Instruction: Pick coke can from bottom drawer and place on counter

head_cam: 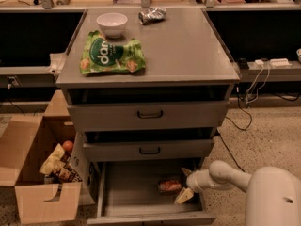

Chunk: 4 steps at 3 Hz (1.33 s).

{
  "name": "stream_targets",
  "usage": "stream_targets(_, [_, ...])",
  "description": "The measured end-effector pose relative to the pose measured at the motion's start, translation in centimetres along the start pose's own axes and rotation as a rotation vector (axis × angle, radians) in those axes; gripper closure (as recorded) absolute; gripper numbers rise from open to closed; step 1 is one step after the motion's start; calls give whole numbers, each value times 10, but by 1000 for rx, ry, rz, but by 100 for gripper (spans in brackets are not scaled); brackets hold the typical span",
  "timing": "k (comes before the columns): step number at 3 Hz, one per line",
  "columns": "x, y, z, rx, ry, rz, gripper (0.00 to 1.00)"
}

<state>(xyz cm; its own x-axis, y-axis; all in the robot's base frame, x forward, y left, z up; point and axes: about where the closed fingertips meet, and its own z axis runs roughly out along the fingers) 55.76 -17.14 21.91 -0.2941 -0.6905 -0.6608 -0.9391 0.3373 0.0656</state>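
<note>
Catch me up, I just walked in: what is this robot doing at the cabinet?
The robot's arm is down in the open bottom drawer. Its gripper, fingers spread, sits right beside the coke can, which lies on the drawer floor, not yet grasped. The counter above holds a bowl, a green snack bag and a crumpled can.
</note>
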Motion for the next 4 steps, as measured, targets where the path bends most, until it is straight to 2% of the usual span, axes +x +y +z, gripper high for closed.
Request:
stream_targets(1, [11,-18,18,30,23,-36,0])
stream_targets(3, [22,-34,56,46,51,-89,0])
stream_targets(4, [31,-40,73,39,67,-90,17])
